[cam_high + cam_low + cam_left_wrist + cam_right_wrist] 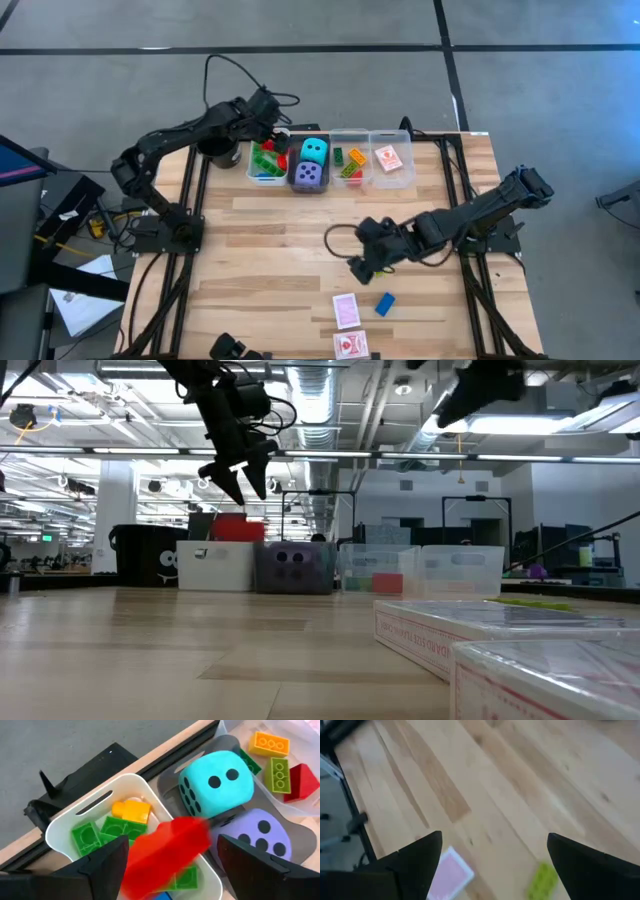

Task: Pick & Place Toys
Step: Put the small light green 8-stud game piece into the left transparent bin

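Red brick (167, 851): blurred between the left jaws, which stand apart on either side of it and do not seem to pinch it; we judge it just let go, dropping toward the white bin (65, 822) beneath. That bin already holds green bricks (86, 836) and a yellow one (131, 811), so we take it as the place for loose bricks.

Left gripper (272, 128): hangs over the white bin at the far edge of the worktop (280, 260), placed there to release straight down.

Dice: cyan die (314, 150) and purple die (309, 175) share the grey bin (293, 178) next door, touching, the cyan one farther back; the two big soft pieces are kept together.

Clear bins: one (350, 160) with orange and green bricks, one with a red-white card (388, 158).

Still on the worktop: blue brick (385, 304) and two cards (346, 310), (350, 345), near the front edge, unsorted.

Right gripper (362, 268): jaws wide, nothing between them, high over bare wood just beyond the nearer card, with a card in its wrist view. We judge it set for the next pick.
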Controlling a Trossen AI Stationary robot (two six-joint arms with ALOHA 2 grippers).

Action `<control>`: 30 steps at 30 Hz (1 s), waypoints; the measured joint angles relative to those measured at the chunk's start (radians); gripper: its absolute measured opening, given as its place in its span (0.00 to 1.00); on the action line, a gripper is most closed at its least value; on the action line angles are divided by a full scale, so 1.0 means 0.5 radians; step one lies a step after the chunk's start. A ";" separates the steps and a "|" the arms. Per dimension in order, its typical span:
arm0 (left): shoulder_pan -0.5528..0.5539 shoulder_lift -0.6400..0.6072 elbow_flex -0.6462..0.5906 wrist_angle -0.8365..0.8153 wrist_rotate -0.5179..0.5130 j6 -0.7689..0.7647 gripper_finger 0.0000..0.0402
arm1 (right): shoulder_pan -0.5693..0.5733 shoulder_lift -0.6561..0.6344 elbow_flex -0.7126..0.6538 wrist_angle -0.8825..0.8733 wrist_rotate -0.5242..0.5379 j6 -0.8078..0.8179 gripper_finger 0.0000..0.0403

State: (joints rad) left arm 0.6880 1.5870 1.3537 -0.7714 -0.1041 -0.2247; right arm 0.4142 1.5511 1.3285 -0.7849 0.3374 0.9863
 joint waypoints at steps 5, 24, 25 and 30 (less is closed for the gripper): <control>0.000 -0.020 0.001 -0.032 0.008 -0.034 0.76 | 0.128 -0.004 0.000 -0.243 0.007 0.211 0.88; -0.524 -0.100 0.001 0.123 0.719 -0.367 0.77 | 0.292 0.054 -0.111 -0.786 -0.035 0.853 0.88; -0.578 -0.100 0.002 0.159 0.720 -0.364 0.77 | 0.274 0.075 -0.126 -0.727 -0.035 0.811 0.88; -0.793 -0.100 0.002 0.340 0.620 -0.359 0.78 | 0.205 0.217 -0.173 -0.622 -0.066 0.735 0.88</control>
State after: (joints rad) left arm 0.2915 1.5369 1.3544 -0.6015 0.2058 -0.4042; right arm 0.5166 1.6598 1.2418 -1.0958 0.3046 1.3540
